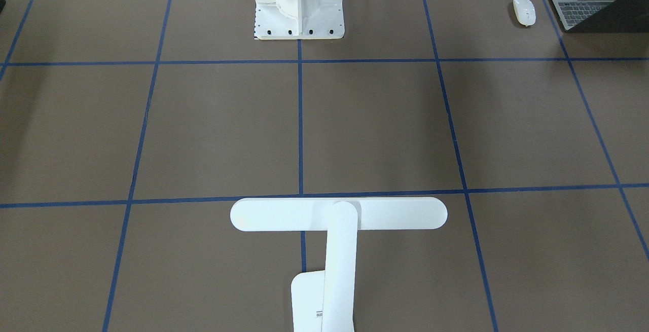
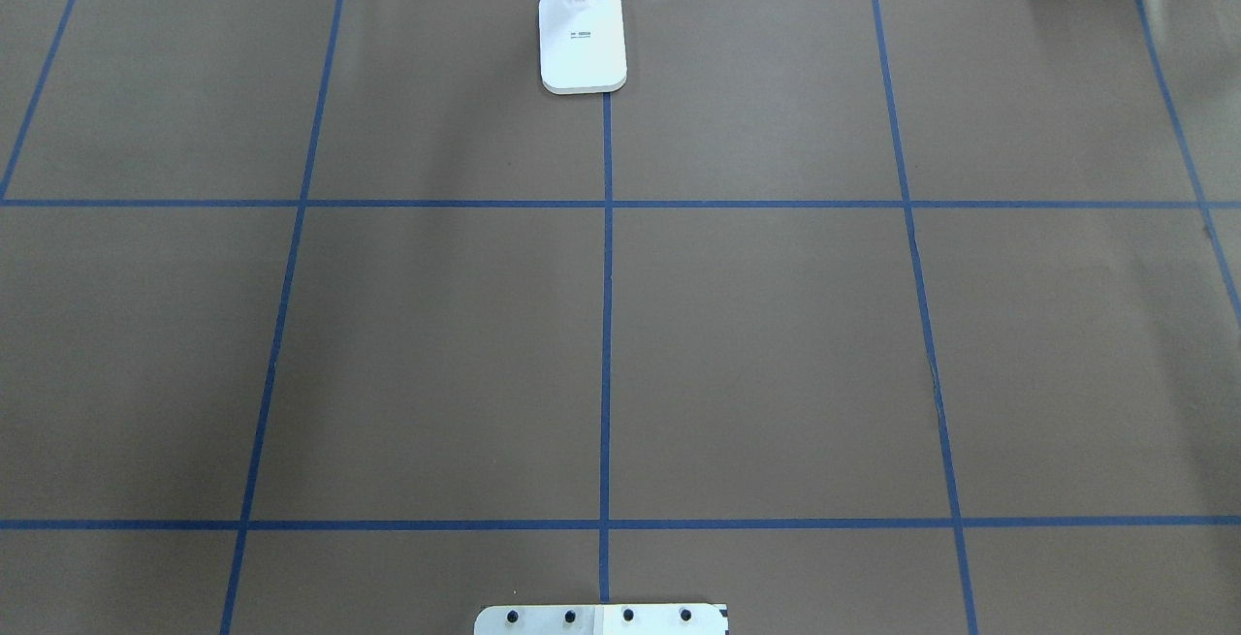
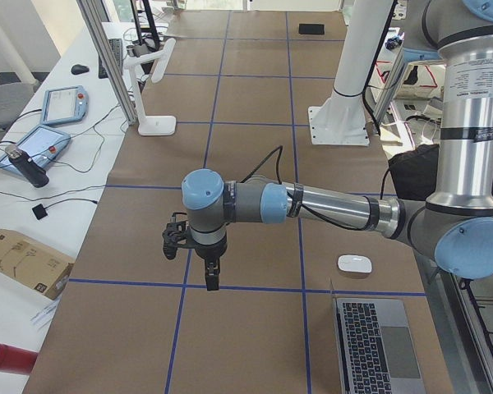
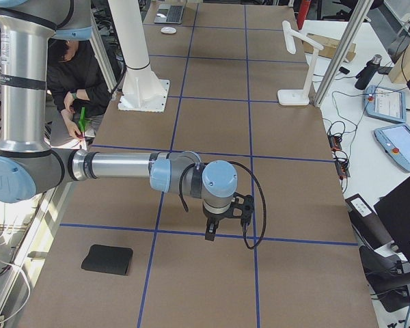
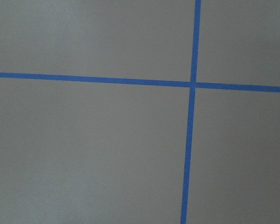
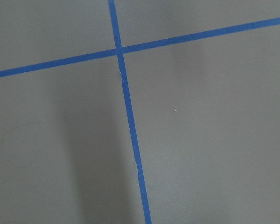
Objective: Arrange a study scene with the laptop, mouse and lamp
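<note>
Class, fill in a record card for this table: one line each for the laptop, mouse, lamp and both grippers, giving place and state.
laptop: open, at the end of the table on the robot's left
mouse: lying beside the laptop, not touching it
lamp: upright, mid far edge, opposite the robot
left gripper: above the table, pointing down; open or shut unclear
right gripper: above the table, pointing down; open or shut unclear

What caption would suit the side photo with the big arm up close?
Left pincer hangs over the taped table; mouse near the open laptop, lamp far off.
</note>
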Controlling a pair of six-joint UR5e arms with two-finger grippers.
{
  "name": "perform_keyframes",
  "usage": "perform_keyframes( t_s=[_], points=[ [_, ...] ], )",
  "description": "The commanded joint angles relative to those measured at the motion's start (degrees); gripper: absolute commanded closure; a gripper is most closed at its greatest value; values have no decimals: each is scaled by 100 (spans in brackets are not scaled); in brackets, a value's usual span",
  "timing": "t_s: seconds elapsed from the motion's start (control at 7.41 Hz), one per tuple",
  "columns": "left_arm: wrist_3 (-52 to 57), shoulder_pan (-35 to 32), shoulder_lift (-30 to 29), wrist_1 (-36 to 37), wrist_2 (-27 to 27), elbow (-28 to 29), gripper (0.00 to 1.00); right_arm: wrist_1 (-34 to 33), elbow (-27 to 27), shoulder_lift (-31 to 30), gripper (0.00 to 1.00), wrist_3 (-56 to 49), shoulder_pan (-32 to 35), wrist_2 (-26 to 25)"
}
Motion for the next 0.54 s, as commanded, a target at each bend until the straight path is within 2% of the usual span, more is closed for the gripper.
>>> perform_keyframes(
  t_s=[0.0, 0.27, 0.4],
  points=[
    [-946, -299, 120, 356, 101, -40, 0, -29, 139, 0, 1, -33, 1, -7],
    [-2072, -597, 766, 588, 58, -407, 0, 6, 87, 18, 1, -7, -8, -67],
    [-3348, -616, 1014, 535, 118, -653, 1, 6, 52, 0, 1, 2, -8, -103]
  ],
)
